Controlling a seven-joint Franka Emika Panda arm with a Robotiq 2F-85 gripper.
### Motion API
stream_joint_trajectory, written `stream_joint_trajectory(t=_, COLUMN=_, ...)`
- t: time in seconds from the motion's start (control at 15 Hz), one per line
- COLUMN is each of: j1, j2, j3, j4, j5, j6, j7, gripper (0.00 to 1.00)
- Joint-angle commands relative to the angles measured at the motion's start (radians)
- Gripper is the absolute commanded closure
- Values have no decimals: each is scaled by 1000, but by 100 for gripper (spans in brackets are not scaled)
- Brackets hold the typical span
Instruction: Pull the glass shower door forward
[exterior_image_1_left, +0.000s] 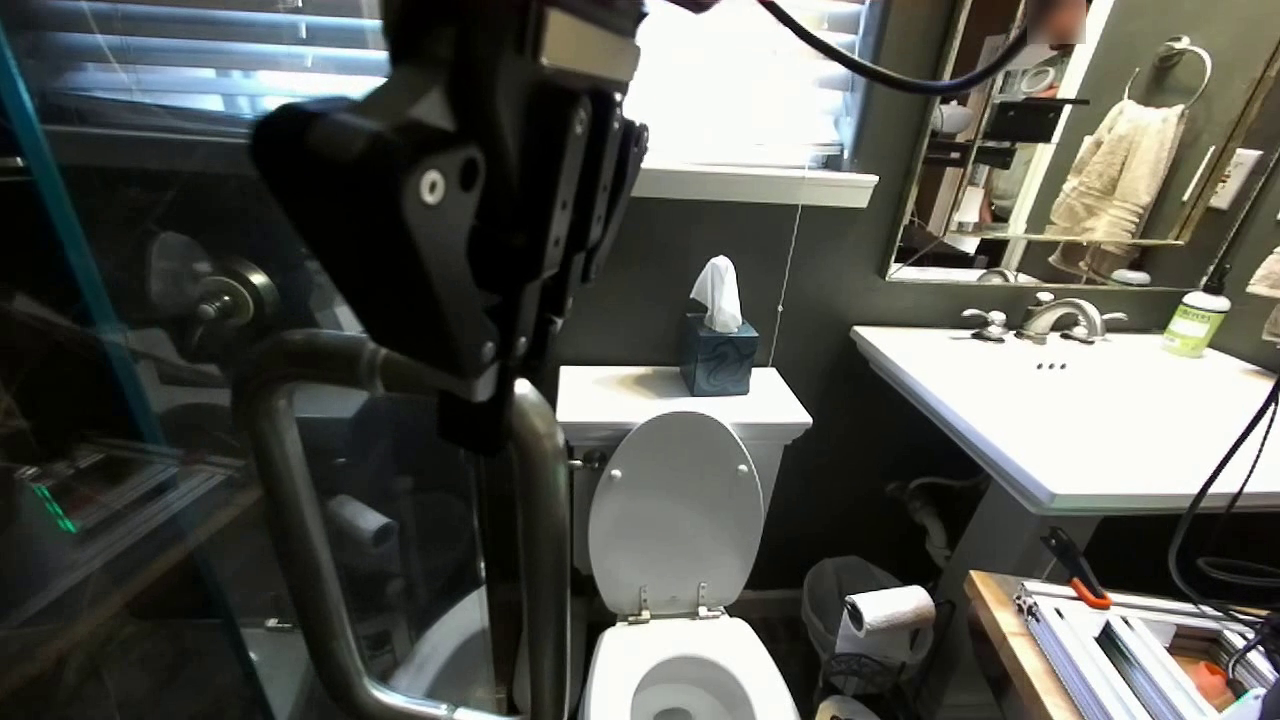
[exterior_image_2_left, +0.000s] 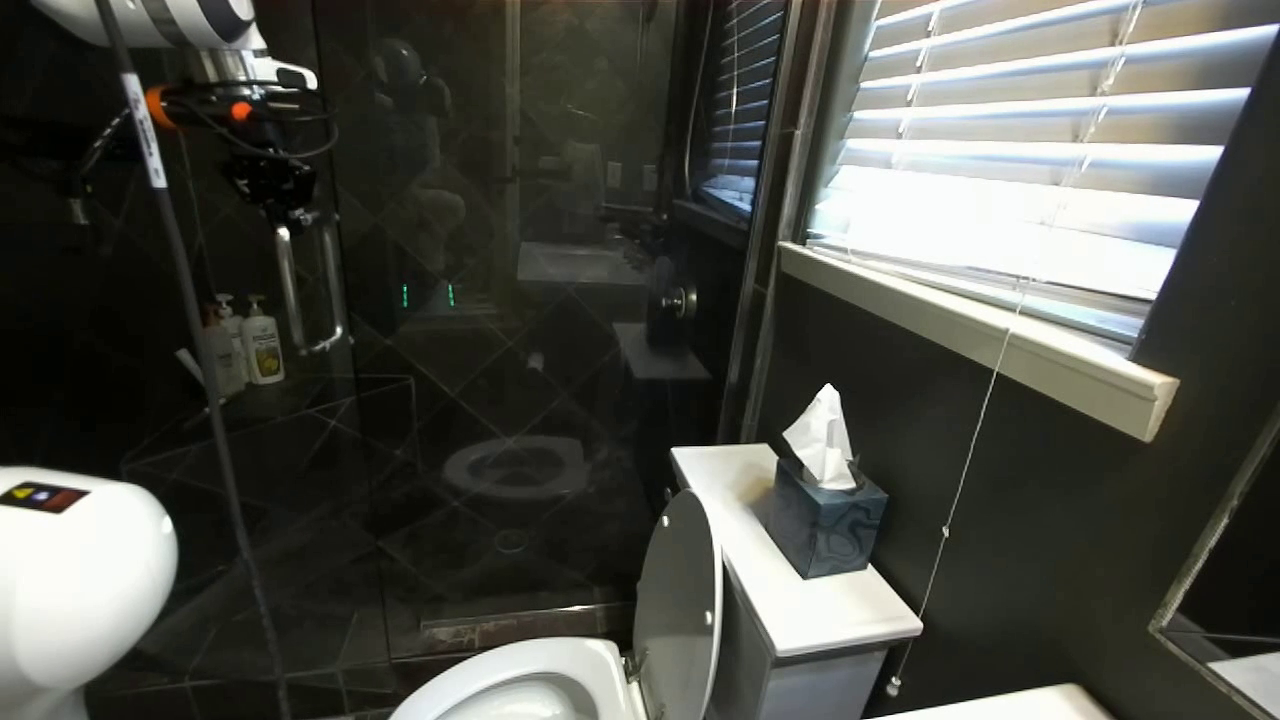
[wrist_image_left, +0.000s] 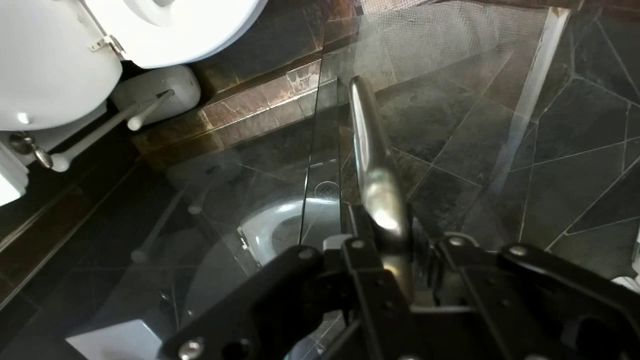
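The glass shower door is a clear pane (exterior_image_1_left: 205, 440) on the left in an exterior view. In the wrist view its pane (wrist_image_left: 450, 115) lies right of a thin dark glass edge. Its brushed-metal tube handle (exterior_image_1_left: 545, 560) forms a loop; the handle also shows in an exterior view (exterior_image_2_left: 292, 285) and in the wrist view (wrist_image_left: 367, 130). My gripper (exterior_image_1_left: 490, 410) is at the upper part of the handle. In the wrist view my gripper (wrist_image_left: 382, 225) has a finger on each side of the tube, both close against it. The gripper body partly hides the handle's upper bar.
A toilet (exterior_image_1_left: 675, 510) with raised lid stands beside the glass, with a tissue box (exterior_image_1_left: 720, 355) on its tank. A sink (exterior_image_1_left: 1080, 400) and a cart (exterior_image_1_left: 1000, 640) are at the right. Bottles (exterior_image_2_left: 263, 345) stand near the handle. A window (exterior_image_2_left: 1000, 170) is above the tank.
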Motion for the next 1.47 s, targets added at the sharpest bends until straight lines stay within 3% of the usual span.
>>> stream_joint_trajectory(t=0.0, j1=-6, j2=-124, j3=25, j4=-101, j5=87, j6=-103, j7=48, gripper=94)
stream_joint_trajectory(t=0.6, j1=-15, j2=-228, j3=41, j4=-212, j5=133, j6=-73, j7=78, gripper=94)
stream_joint_trajectory(t=1.13, j1=-26, j2=-253, j3=48, j4=-240, j5=141, j6=-54, j7=73, gripper=94)
stream_joint_trajectory(t=1.2, j1=-26, j2=-253, j3=48, j4=-239, j5=144, j6=-59, j7=71, gripper=91)
stream_joint_trajectory(t=1.27, j1=-24, j2=-255, j3=46, j4=-237, j5=154, j6=-66, j7=59, gripper=51)
stream_joint_trajectory(t=1.4, j1=-26, j2=-264, j3=45, j4=-238, j5=189, j6=-107, j7=58, gripper=44)
